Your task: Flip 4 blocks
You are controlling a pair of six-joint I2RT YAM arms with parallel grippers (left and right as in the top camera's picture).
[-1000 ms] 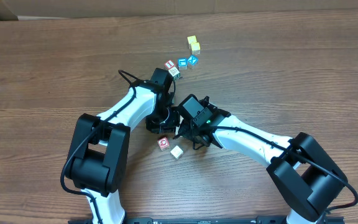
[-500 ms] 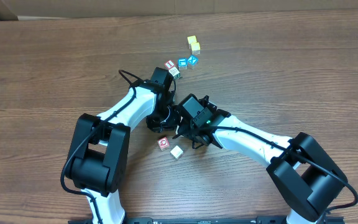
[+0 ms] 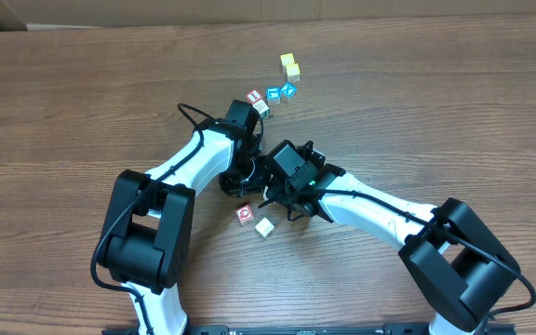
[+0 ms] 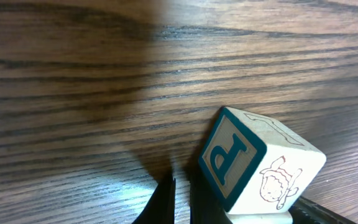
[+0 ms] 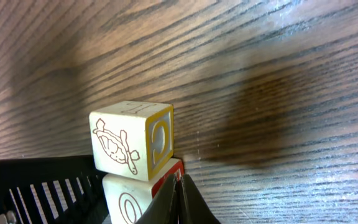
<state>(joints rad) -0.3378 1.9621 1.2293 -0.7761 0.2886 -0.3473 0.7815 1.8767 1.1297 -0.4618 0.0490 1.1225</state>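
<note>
The left end effector [image 4: 179,203] is closed, its dark fingertips drawn together with nothing between them, and the tips sit low against the wooden surface [image 4: 73,93]. Just beside them stands the "P" block [image 4: 257,165], tilted, one face bearing a teal letter P in a teal frame and the next face a small red-line drawing of a figure; whether the fingers touch it cannot be told. The right end effector [image 5: 179,196] is likewise closed on nothing, its tips meeting in a point right at the corner of the "O" block [image 5: 135,199], whose pale face carries a dark-outlined O. Touching the far side of the "O" block is the turtle block [image 5: 129,140], showing a line-drawn turtle on one face and a yellow-framed letter, C or G, on another. A black slotted housing [image 5: 42,186] lies just beside the "O" block. From overhead the "O" block [image 3: 245,215] lies mostly hidden between the two meeting arms, a pale-topped block [image 3: 265,227] just beside it. Well apart from the "O" block lie a red-framed block [image 3: 254,97], a whitish block [image 3: 262,108], two blue cubes [image 3: 280,93] and two yellow cubes [image 3: 290,65].
</note>
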